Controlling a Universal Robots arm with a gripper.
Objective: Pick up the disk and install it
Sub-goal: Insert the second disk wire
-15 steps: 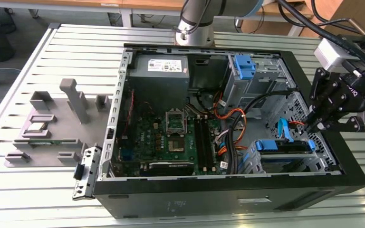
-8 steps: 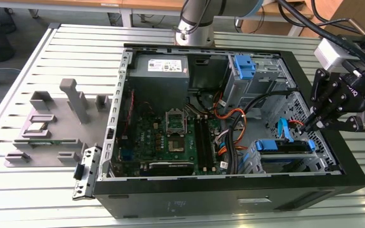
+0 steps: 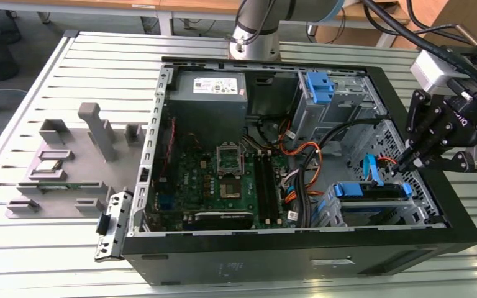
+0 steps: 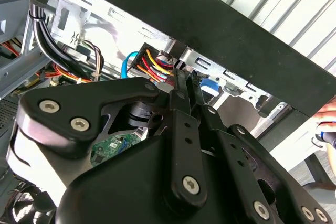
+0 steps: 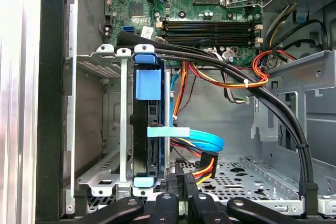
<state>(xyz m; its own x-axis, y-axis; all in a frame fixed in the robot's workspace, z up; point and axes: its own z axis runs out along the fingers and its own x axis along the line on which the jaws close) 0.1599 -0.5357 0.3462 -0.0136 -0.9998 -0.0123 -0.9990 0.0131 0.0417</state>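
Black gripper (image 3: pixel 404 166), fingers pinched narrow, at frame right | blue-framed silver disk (image 5: pixel 147 129) sat in metal bay (image 5: pixel 100 129)

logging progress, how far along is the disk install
Mostly done by the look of it: the disk sits upright in its metal bay inside the case. The pincer is shut on the power plug near the disk's edge. Whether that plug is seated, I can't tell.
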